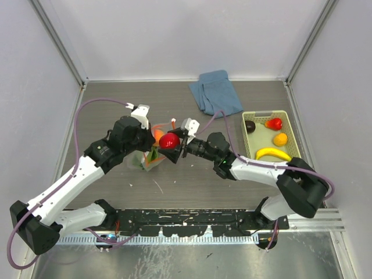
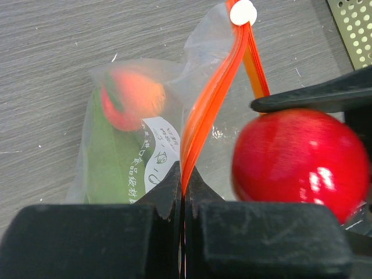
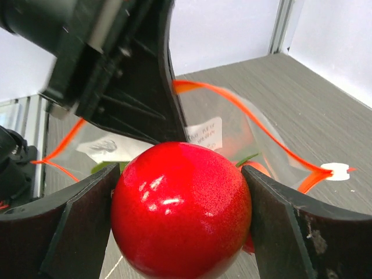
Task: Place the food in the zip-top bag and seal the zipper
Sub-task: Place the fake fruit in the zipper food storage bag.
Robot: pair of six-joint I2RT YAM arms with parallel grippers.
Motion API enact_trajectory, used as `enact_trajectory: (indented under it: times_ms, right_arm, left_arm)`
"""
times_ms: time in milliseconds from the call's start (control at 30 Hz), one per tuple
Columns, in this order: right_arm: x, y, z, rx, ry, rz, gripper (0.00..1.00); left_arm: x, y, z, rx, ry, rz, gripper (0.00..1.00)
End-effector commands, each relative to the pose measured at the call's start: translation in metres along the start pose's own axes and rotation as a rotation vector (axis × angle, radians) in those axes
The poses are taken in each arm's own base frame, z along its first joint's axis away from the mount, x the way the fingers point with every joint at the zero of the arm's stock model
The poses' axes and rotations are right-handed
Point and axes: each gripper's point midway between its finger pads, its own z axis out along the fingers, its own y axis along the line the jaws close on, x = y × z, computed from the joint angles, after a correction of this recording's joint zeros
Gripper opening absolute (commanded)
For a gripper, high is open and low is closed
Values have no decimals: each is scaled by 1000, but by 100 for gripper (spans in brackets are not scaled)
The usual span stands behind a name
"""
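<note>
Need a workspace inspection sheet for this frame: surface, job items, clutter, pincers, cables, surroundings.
Surface: grey wood-grain table, faint pale scuffs.
Job's things: zip-top bag holds a green leafy vegetable and an orange-red fruit; zipper open; red round fruit at the mouth, not yet inside. Eggplant, red pear-shaped fruit, orange fruit and banana lie in the basket.
Clutter: blue cloth at the far edge.
Grippers: left pincer shut on zipper; right pincer shut on red round fruit.
Cables: purple cable along each arm; no snag seen.
Surroundings: pale walls; metal rail at the near edge.
</note>
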Motion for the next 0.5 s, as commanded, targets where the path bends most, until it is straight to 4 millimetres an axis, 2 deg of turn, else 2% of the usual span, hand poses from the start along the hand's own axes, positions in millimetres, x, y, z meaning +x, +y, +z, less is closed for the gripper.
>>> enact_trajectory:
  times_ms: [0, 467]
  right_arm:
    - [-23, 0, 11, -16, -125, -72, 61]
    - [22, 3, 47, -84, 6, 14, 66]
  left_arm:
    - [-33, -15, -13, 66, -116, -3, 0]
    - [-33, -18, -12, 84, -117, -2, 0]
